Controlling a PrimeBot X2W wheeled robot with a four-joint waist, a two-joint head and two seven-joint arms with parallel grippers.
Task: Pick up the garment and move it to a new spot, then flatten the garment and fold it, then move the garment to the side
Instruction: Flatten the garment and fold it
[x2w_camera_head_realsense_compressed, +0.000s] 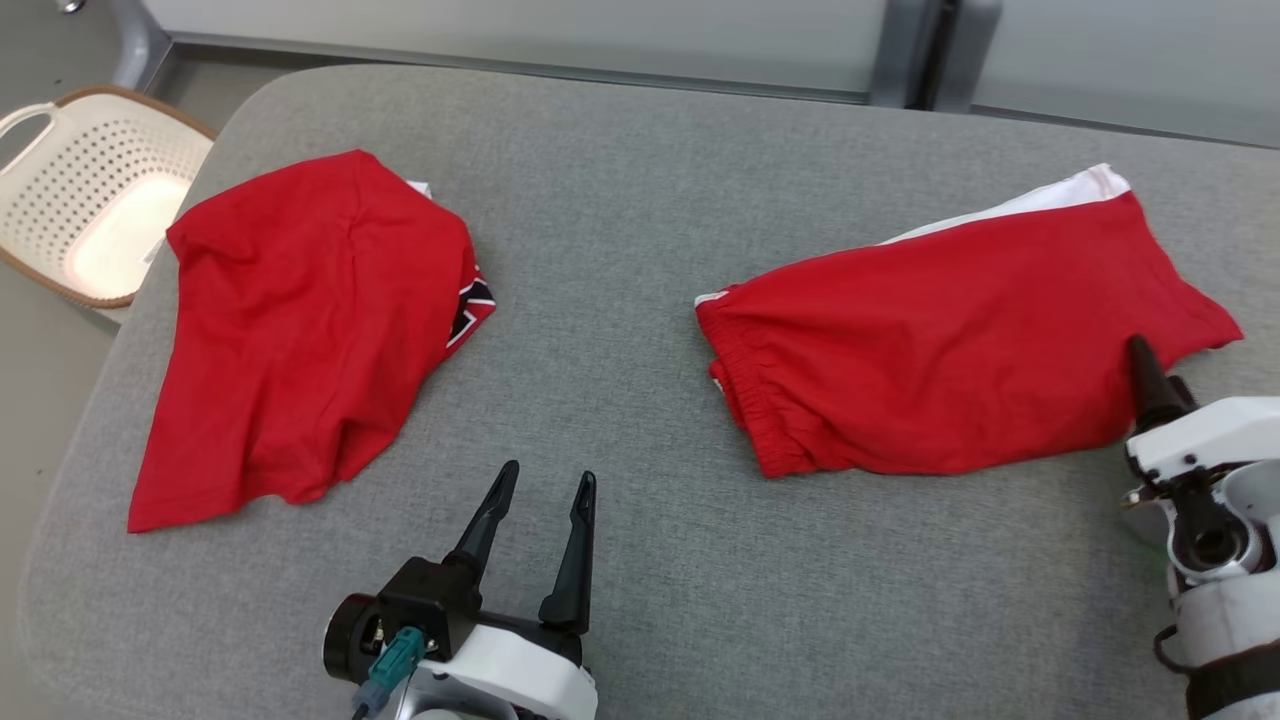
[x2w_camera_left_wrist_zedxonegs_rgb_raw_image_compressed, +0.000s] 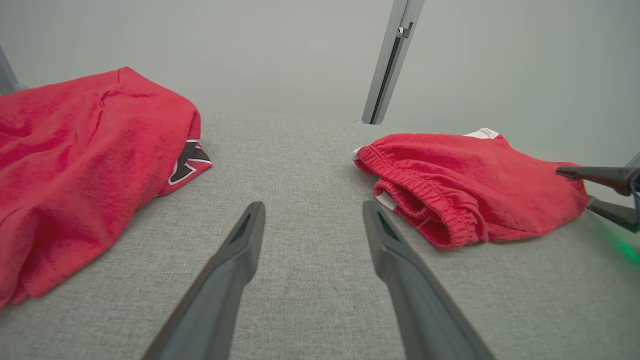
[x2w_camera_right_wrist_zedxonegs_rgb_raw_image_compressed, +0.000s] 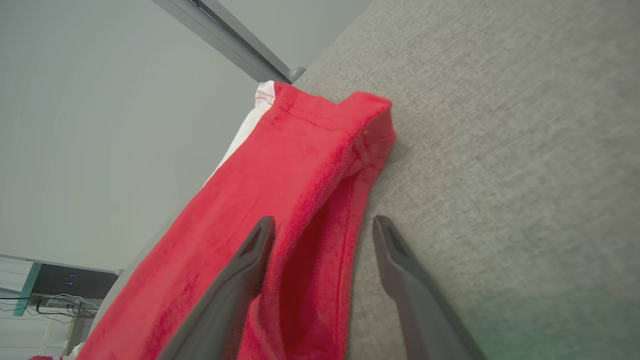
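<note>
The garment (x2w_camera_head_realsense_compressed: 950, 340), red shorts with a white stripe and an elastic waistband, lies folded on the right half of the grey table (x2w_camera_head_realsense_compressed: 620, 180). My right gripper (x2w_camera_head_realsense_compressed: 1145, 365) is open at its near right hem. In the right wrist view (x2w_camera_right_wrist_zedxonegs_rgb_raw_image_compressed: 322, 222) one finger rests over the red cloth (x2w_camera_right_wrist_zedxonegs_rgb_raw_image_compressed: 300, 165) and the other stands beside it above the table, with the hem edge between them. The left wrist view shows the waistband end (x2w_camera_left_wrist_zedxonegs_rgb_raw_image_compressed: 450, 200) and my right gripper (x2w_camera_left_wrist_zedxonegs_rgb_raw_image_compressed: 575, 186) behind it. My left gripper (x2w_camera_head_realsense_compressed: 550, 472) (x2w_camera_left_wrist_zedxonegs_rgb_raw_image_compressed: 313, 205) hovers open over bare table, holding nothing.
A second red garment (x2w_camera_head_realsense_compressed: 300, 320) (x2w_camera_left_wrist_zedxonegs_rgb_raw_image_compressed: 75, 150) with a black-and-white patch lies crumpled on the table's left half. A cream perforated basket (x2w_camera_head_realsense_compressed: 90, 200) stands off the table's left edge. A metal frame post (x2w_camera_left_wrist_zedxonegs_rgb_raw_image_compressed: 390, 60) rises behind the far edge.
</note>
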